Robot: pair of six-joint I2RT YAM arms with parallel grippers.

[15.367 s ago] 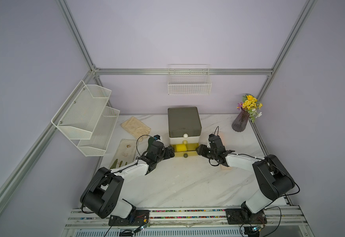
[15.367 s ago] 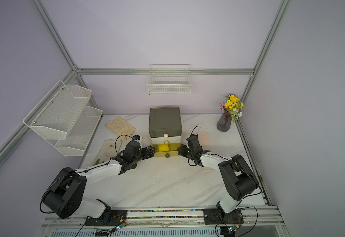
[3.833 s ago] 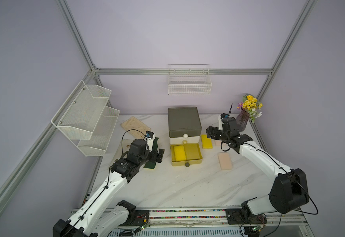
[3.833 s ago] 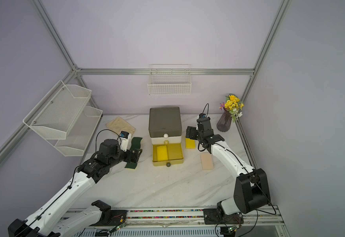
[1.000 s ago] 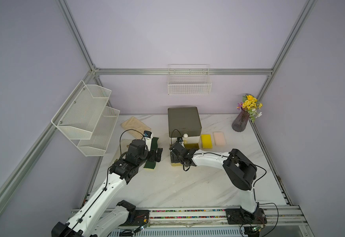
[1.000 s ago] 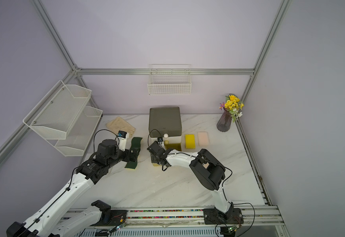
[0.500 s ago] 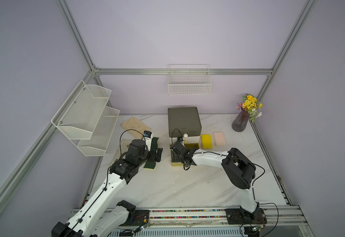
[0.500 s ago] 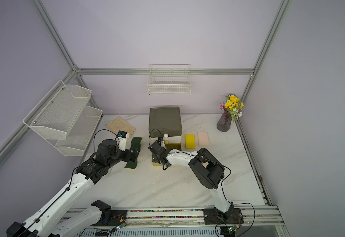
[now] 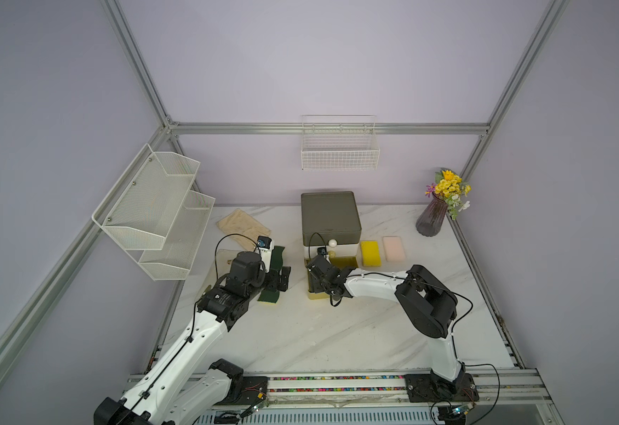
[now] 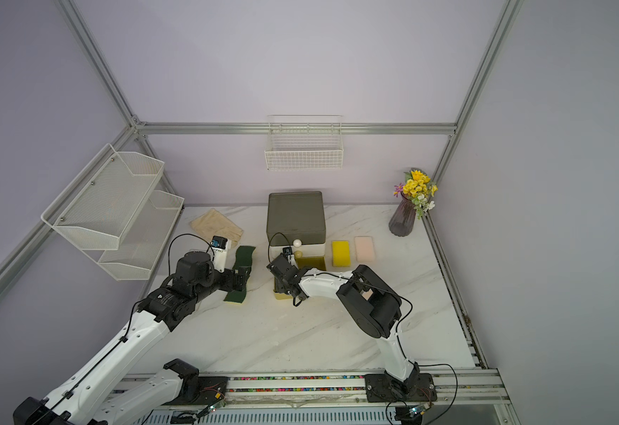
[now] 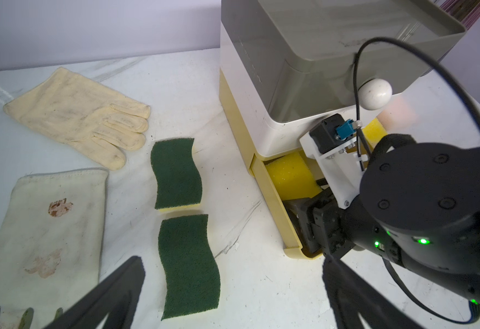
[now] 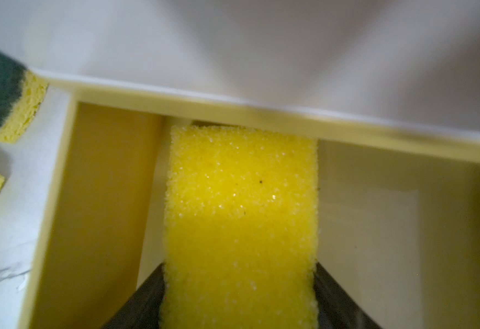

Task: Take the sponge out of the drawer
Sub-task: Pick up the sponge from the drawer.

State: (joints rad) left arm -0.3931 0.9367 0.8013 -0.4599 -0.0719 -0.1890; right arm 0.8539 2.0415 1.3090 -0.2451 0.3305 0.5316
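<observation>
Obs: right gripper (image 12: 238, 284) pinches yellow sponge (image 12: 241, 193) across its width inside the drawer (image 12: 104, 199). Foam looks light, soft, squashable. The left gripper (image 11: 231, 265) is spread wide, empty.

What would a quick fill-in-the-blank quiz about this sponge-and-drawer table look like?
1. The drawer sponge between the fingers of the right gripper is ____.
2. Near the open left gripper, ____ green-topped sponges lie on the table.
3. The vase-side sponge, lying nearest the vase, is ____.
Missing words: yellow, two, pink.
</observation>
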